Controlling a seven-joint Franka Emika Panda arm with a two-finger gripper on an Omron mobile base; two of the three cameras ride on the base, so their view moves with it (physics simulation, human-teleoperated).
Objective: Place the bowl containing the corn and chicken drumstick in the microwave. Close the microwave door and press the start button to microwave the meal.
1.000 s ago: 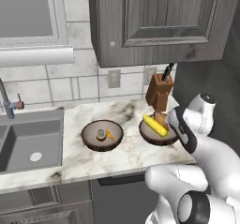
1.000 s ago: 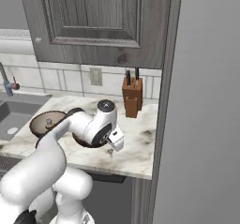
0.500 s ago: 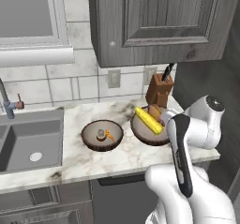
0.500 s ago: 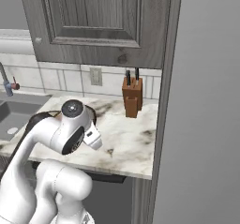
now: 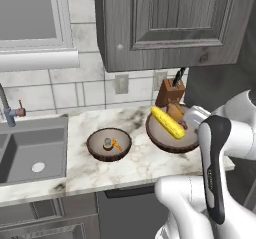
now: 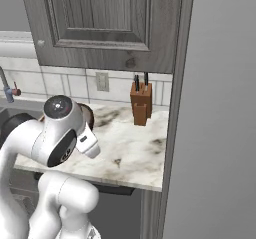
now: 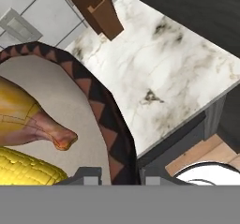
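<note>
Bowl (image 7: 110, 124) rim between tool (image 7: 120, 174) tips, corn (image 5: 169, 122) inside

Bystanders on a white marble counter (image 5: 125, 170)

A second round dark-brown bowl (image 5: 109, 144) holding a small orange piece sits near the grey sink basin (image 5: 30, 153), whose metal tap (image 5: 7, 108) stands at the left edge. A brown wooden knife block (image 6: 141, 103) with black handles stands upright against the white tiled wall (image 5: 85, 90), beside a grey wall socket (image 6: 103, 81), under the grey panelled wall cupboard (image 5: 170, 20).
</note>
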